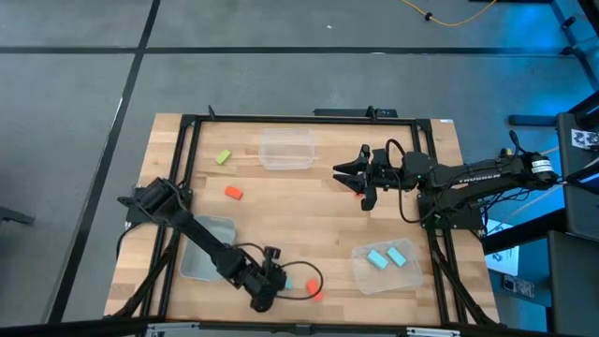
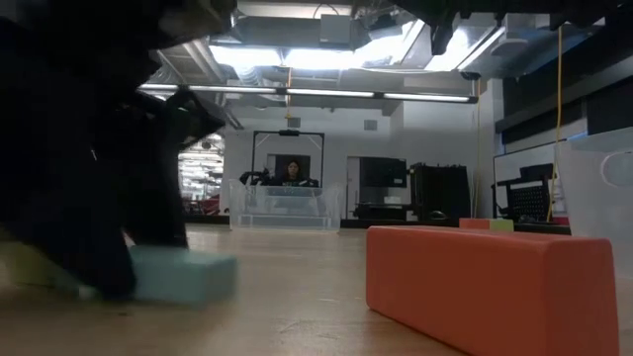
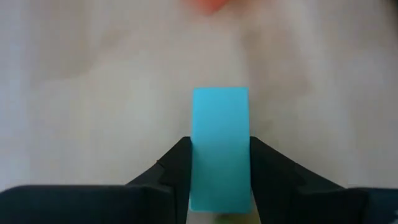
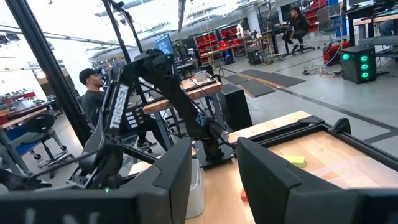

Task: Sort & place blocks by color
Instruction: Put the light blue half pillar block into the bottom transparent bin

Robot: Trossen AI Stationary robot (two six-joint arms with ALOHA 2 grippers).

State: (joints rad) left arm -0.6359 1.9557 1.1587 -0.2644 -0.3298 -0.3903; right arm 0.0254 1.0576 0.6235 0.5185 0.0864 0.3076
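A light blue block [image 3: 219,124] lies on the wooden table near its front edge, and my left gripper [image 1: 279,281] is shut on it. An orange-red block [image 1: 316,293] lies just to its right and looms large in the low view [image 2: 490,287]. A second orange-red block [image 1: 233,192] and a yellow-green block [image 1: 223,157] lie on the table's left half. Two light blue blocks [image 1: 388,256] rest in the near right clear bin [image 1: 360,271]. My right gripper [image 1: 356,178] hovers open and empty over the far middle of the table. My left gripper pinches the light blue block's two long sides [image 3: 198,162] between its two fingers [image 3: 177,165], at the end nearer the wrist. The fingers slant down from the table's left and lie along the block. In the low view the block [image 2: 183,275] sits level at the table top.
A clear bin [image 1: 287,148] stands at the far middle and another [image 1: 208,245] at the near left beneath my left arm. A black frame [image 1: 187,168] runs round the table's edges. Bare wood lies between the bins. A person sits in the room beyond.
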